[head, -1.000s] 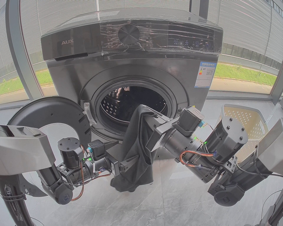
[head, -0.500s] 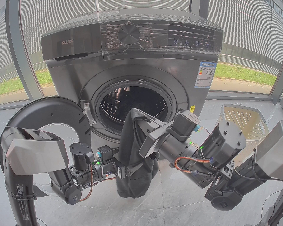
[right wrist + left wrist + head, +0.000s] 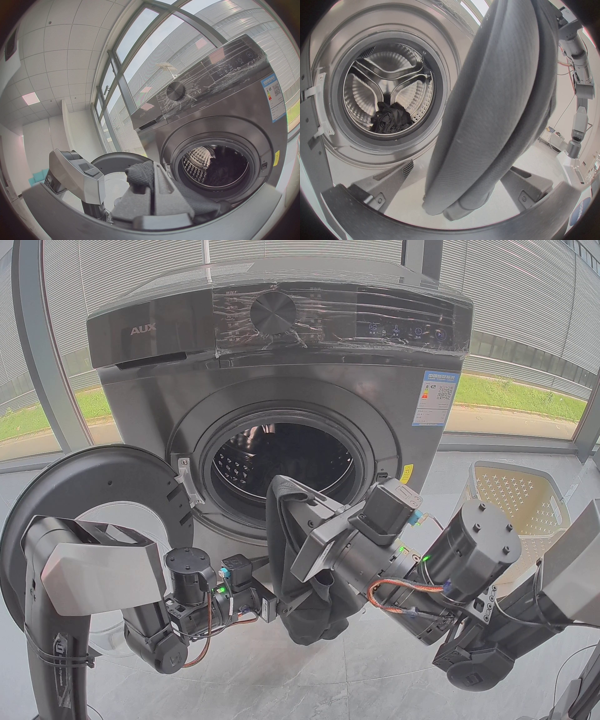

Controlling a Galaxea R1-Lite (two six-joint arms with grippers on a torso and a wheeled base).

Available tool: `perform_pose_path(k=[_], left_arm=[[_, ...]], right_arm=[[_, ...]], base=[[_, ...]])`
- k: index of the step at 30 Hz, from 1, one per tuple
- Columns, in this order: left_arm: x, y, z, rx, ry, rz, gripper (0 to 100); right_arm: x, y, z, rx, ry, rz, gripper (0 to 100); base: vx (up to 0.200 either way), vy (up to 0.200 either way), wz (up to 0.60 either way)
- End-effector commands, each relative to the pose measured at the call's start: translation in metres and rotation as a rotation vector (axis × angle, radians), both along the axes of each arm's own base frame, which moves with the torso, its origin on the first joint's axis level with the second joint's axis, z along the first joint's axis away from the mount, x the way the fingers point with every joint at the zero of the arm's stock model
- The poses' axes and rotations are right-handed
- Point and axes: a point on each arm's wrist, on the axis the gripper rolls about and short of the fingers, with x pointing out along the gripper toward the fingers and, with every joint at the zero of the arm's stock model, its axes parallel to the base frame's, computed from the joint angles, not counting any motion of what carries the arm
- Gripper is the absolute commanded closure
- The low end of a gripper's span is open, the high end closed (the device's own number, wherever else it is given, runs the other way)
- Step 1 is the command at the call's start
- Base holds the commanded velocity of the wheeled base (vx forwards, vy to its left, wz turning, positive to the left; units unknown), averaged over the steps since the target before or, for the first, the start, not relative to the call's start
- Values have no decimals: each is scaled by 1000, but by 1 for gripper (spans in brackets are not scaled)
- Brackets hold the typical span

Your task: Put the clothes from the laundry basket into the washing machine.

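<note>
The right pincer [image 3: 299,493] is pinching the top of a dark garment [image 3: 280,540], which is hanging before the washing machine [image 3: 275,384], at six o'clock of its open drum [image 3: 250,468]. The left pincer [image 3: 289,599], spread wide, is bracketing the cloth's lower part. Loading appears underway; next, the garment likely needs lifting and pushing forward into the drum.

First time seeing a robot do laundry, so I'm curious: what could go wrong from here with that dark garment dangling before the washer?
1. The dark garment hangs from the right arm's jaws by its top alone; it might slip to the floor.
2. Its tail hangs below the drum opening's rim, so it may drape outside instead of going in.
3. The left arm sits close to the open door and could bump it.
</note>
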Motion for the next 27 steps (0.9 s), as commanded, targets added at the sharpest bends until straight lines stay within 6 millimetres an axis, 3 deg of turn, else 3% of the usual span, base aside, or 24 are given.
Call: perform_pose_path(k=[1,7,8,11,19,21,22,23,26,27], left_arm=[[3,-2,-11,10,18,-2,0],[18,-6,-24,10,6,10,0],[18,-5,-23,11,2,11,100],[16,-5,-19,9,-4,10,100],[-12,6,22,-7,-41,-11,100],[-12,6,22,-7,-41,-11,100],[-32,14,39,-12,-43,-27,100],[-33,14,40,-12,-43,-27,100],[-62,25,65,-30,-69,-65,100],[-62,25,65,-30,-69,-65,100]], right_arm=[[-1,0,1,2,-1,2,100],[1,-2,2,7,-4,-6,100],[3,-4,2,6,-3,-15,100],[11,-8,2,7,-2,-46,100],[59,-31,-13,-16,11,-177,100],[59,-31,-13,-16,11,-177,100],[75,-33,-22,-24,19,-206,100],[75,-33,-23,-25,20,-206,100],[90,-34,-34,-35,32,-238,100],[90,-34,-34,-35,32,-238,100]], base=[[0,0,0],[0,0,0],[0,0,0],[0,0,0],[0,0,0],[0,0,0],[0,0,0],[0,0,0],[0,0,0],[0,0,0]])
